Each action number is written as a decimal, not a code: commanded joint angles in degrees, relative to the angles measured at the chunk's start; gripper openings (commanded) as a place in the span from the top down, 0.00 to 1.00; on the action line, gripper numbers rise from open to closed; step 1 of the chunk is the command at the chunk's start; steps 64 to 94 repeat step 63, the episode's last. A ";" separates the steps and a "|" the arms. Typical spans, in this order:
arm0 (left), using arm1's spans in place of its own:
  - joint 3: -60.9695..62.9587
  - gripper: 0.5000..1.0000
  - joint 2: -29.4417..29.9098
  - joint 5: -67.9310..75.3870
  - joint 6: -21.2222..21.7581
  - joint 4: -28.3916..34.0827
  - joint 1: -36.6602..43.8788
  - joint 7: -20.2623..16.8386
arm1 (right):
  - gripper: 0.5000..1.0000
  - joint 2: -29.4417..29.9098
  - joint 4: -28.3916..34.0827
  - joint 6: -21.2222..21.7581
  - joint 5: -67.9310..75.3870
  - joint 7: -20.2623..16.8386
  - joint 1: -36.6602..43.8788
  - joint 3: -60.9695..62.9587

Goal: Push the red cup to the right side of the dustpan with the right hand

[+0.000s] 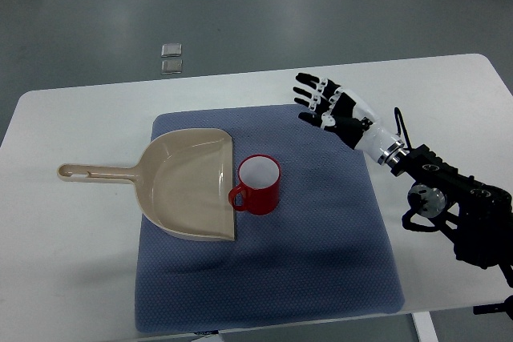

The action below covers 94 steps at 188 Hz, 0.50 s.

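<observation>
Fingers spread and holding nothing, the right hand (325, 108) is hovering behind-right of the glossy red handled cup (258, 184), which is seemingly touching the beige plastic dustpan (180, 184).

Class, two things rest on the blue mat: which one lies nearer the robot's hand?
The red cup: it stands between the beige dustpan and the right hand.

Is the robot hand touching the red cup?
Apart. The top view shows bare blue mat between the open robot hand and the cup.
</observation>
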 commanded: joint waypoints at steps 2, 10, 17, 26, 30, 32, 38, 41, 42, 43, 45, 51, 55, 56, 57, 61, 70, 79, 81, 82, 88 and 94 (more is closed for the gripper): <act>0.08 0.00 0.00 0.00 0.00 -0.09 0.00 0.00 | 0.14 -1.01 -2.26 -2.50 14.83 -3.79 1.51 2.73; 0.17 0.00 0.00 0.00 0.00 -0.09 0.00 0.00 | 0.14 -1.27 -2.70 -2.85 19.32 -6.52 1.86 3.26; 0.17 0.00 0.00 0.00 0.00 -0.09 0.00 0.00 | 0.14 -1.71 -2.87 -3.03 23.01 -8.89 2.57 3.17; 0.17 0.00 0.00 0.00 0.00 -0.18 0.00 0.00 | 0.14 -2.15 -2.96 -2.59 25.13 -9.86 2.83 3.35; 0.17 0.00 0.00 0.00 0.00 -0.18 0.00 0.00 | 0.14 -2.15 -2.96 -2.41 25.39 -9.78 2.83 3.70; 0.17 0.00 0.00 0.00 0.00 -0.18 0.00 0.00 | 0.14 -2.15 -2.96 -2.24 25.39 -9.78 2.83 3.79; 0.17 0.00 0.00 0.00 0.00 -0.18 0.00 0.00 | 0.14 -2.24 -2.87 -2.15 25.48 -9.69 2.83 3.88; 0.26 0.00 0.00 0.00 0.00 -0.09 0.00 0.00 | 0.14 -2.24 -2.87 -2.15 25.57 -9.69 2.83 3.88; 0.26 0.00 0.00 0.00 0.00 -0.09 0.00 0.00 | 0.14 -2.24 -2.87 -2.15 25.57 -9.69 2.83 3.88; 0.26 0.00 0.00 0.00 0.00 -0.09 0.00 0.00 | 0.13 -2.24 -2.87 -2.15 25.65 -9.69 2.83 3.88; 0.26 0.00 0.00 0.00 0.00 -0.09 0.00 0.00 | 0.14 -2.24 -2.87 -2.15 25.65 -9.69 2.83 3.88; 0.26 0.00 0.00 0.00 0.00 -0.09 0.00 0.00 | 0.14 -2.24 -2.87 -2.24 25.65 -9.69 2.83 3.88; 0.17 0.00 0.00 0.00 0.00 -0.09 0.00 0.00 | 0.14 -2.15 -2.87 -2.24 25.65 -9.69 2.83 3.88; 0.17 0.00 0.00 0.00 0.00 -0.09 0.00 0.00 | 0.14 -2.15 -2.87 -2.24 25.65 -9.69 2.83 3.88; 0.17 0.00 0.00 0.00 0.00 -0.09 0.00 0.00 | 0.14 -2.07 -2.87 -2.24 25.65 -9.69 2.83 3.88; 0.17 0.00 0.00 0.00 0.00 -0.09 0.00 0.00 | 0.14 -1.89 -2.87 -2.24 25.74 -9.60 2.74 3.88; 0.17 0.00 0.00 0.00 0.00 -0.09 0.00 0.00 | 0.14 -1.80 -2.87 -2.41 25.65 -9.60 2.74 3.88; 0.17 0.00 0.00 0.00 0.00 -0.09 0.00 0.00 | 0.14 -1.80 -2.87 -2.41 25.65 -9.60 2.74 3.88; 0.17 0.00 0.00 0.00 0.00 -0.09 0.00 0.00 | 0.14 -1.80 -2.87 -2.41 25.65 -9.60 2.74 3.88; 0.17 0.00 0.00 0.00 0.00 -0.09 0.00 0.00 | 0.14 -1.80 -2.87 -2.41 25.65 -9.60 2.74 3.88; 0.17 0.00 0.00 0.00 0.00 -0.09 0.00 0.00 | 0.14 -1.80 -2.87 -2.41 25.65 -9.60 2.74 3.88; 0.17 0.00 0.00 0.00 0.00 -0.09 0.00 0.00 | 0.14 -1.80 -2.87 -2.41 25.65 -9.60 2.74 3.88</act>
